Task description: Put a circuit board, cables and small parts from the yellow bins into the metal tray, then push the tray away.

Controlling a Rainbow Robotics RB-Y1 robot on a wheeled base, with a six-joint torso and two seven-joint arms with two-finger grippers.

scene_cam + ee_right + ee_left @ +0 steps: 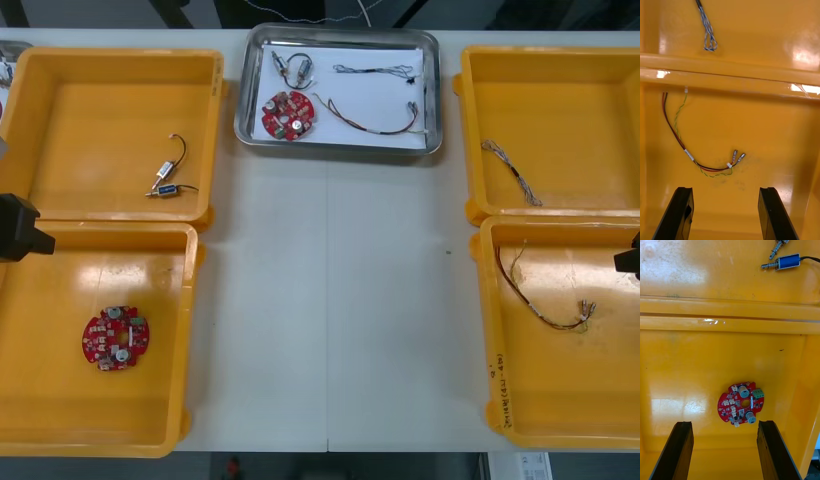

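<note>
Left arm parked at one side, right arm still moving at the other; front: metal tray [340, 148] at far edge, loaded with circuit board [288, 115] and cables [375, 70]; looks done, nothing left to push; right wrist: right gripper [726, 195] agape, empty, above red-yellow cable [687, 153]; left wrist: left gripper [725, 429] same, above spare board [741, 408].

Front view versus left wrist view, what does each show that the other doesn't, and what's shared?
Front view, not left wrist: the metal tray holding a circuit board and cables, plus a blue and white cable and a red and yellow cable in the right-side bins. Left wrist view, not front: the left gripper is open, fingers apart. Shared: a second circuit board in the near left bin, and a small metal part with a blue body in the far left bin.
</note>
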